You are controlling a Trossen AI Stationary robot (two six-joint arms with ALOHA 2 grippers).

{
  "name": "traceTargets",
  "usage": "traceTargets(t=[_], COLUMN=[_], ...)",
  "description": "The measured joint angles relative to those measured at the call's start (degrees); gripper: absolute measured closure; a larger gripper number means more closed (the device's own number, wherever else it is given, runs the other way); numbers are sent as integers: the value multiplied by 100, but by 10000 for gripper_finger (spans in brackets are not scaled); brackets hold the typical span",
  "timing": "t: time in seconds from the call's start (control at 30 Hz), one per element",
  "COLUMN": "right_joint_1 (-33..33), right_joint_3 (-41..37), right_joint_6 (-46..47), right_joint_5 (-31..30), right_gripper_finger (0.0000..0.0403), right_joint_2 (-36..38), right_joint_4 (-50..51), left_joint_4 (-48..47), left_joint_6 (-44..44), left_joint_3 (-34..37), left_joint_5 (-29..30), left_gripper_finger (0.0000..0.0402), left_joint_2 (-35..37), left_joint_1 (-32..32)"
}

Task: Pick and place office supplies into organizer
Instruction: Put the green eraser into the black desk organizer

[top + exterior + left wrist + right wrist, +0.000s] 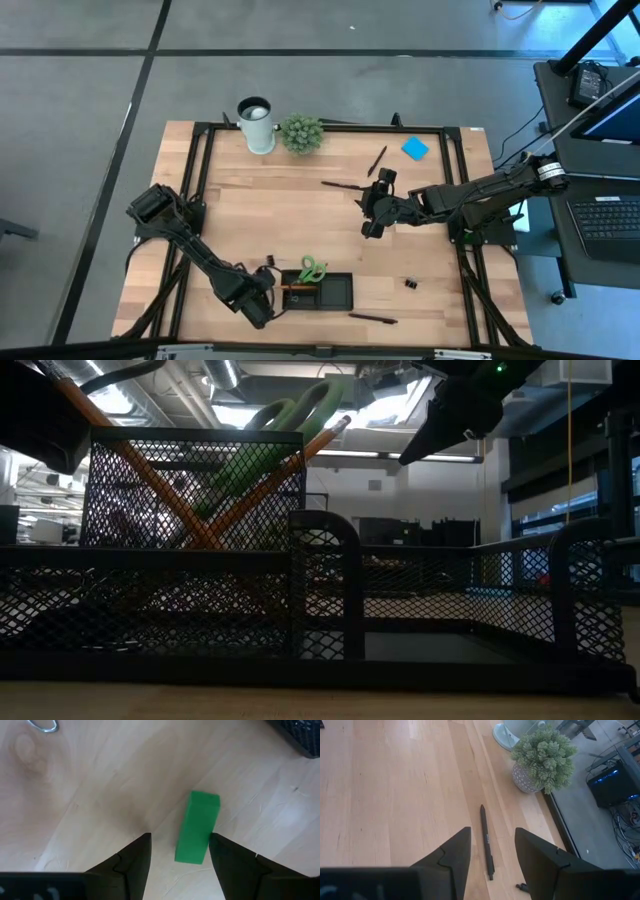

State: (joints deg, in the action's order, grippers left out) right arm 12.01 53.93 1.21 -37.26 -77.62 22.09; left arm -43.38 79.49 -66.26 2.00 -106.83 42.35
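The left gripper [180, 857] shows as two dark fingers [132, 865] rising from the bottom edge of the frame, spread apart with bare wooden table [100, 795] between them. A small green eraser [197, 827] lies flat on the wood just right of centre — tilted, its lower end reaching into the gap close to the right-hand finger, nothing gripping it. In the upper left corner sits a silver wire loop [44, 726], and the upper right corner holds a bit of black mesh [302, 735] — the organizer's edge.
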Motion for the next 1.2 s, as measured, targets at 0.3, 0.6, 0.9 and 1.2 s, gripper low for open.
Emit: traceTargets(t=[0.3, 0.6, 0.9, 1.2], right_joint_1=[0, -1, 0, 0], right_joint_3=[0, 0, 0, 0], right_joint_6=[-12, -15, 7, 5], right_joint_5=[0, 0, 0, 0], right_gripper_finger=[247, 247, 247, 247], right_joint_2=[0, 0, 0, 0], right_joint_4=[0, 0, 0, 0], left_joint_4=[-43, 9, 116, 195], left_joint_6=[-141, -182, 12, 28], left_joint_3=[8, 9, 9, 8], left_joint_5=[-323, -562, -596, -447], left_gripper_finger=[208, 207, 197, 170], left_joint_2=[-10, -15, -15, -11], left_joint_1=[-17, -17, -46, -46])
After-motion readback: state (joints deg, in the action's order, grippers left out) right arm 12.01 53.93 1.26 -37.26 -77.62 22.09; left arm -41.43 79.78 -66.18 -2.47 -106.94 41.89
